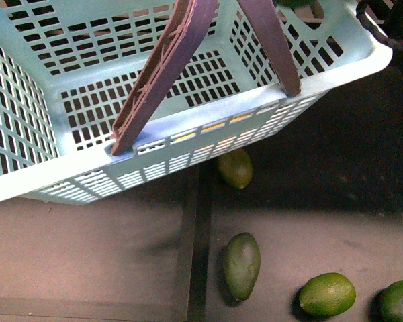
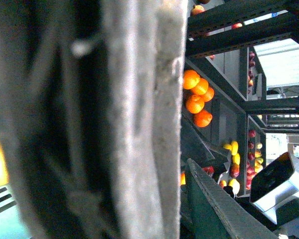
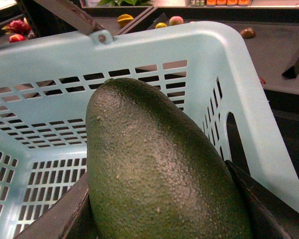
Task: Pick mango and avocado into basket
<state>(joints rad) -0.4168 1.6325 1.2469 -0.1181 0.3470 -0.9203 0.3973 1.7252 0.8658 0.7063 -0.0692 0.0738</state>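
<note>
The turquoise basket (image 1: 363, 67) fills the upper front view, its brown handle (image 1: 164, 74) raised. In the left wrist view the handle (image 2: 139, 124) is a blurred grey-brown band right at the lens, with my left gripper (image 2: 182, 209) shut on it. In the right wrist view my right gripper (image 3: 159, 199) is shut on the dark green avocado (image 3: 154, 159), holding it just above the basket's (image 3: 229, 45) open top. A yellow patch (image 1: 215, 126) shows through the near wall's slots. I cannot tell whether it is the mango.
Below the basket, on the dark shelf, lie a yellowish-green fruit (image 1: 236, 168), a dark green one (image 1: 242, 265) and two brighter green ones (image 1: 327, 294) (image 1: 399, 300). A dark divider strip (image 1: 195, 235) runs along the shelf. Oranges (image 2: 197, 94) and yellow and red fruits (image 2: 234, 154) sit on racks.
</note>
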